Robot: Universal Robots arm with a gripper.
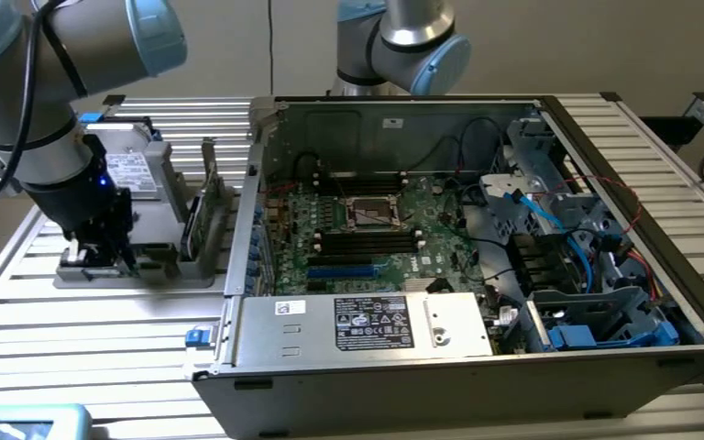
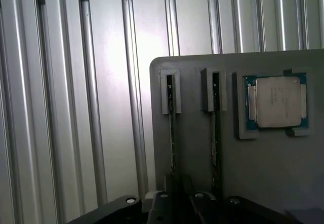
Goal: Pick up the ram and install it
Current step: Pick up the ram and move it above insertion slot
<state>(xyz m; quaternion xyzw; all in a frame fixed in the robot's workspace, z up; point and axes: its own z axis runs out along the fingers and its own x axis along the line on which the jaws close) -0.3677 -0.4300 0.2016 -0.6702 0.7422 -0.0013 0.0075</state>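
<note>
Exterior view: gripper (image 1: 99,255) sits low over the grey holder (image 1: 157,270) at the frame's left, can't tell how wide it is. Wrist view: the ram (image 2: 172,128) stands on edge in the holder, long axis running straight under the gripper.

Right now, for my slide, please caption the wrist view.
Gripper over the ram, on edge in a grey holder beside a second stick and a CPU.
</note>
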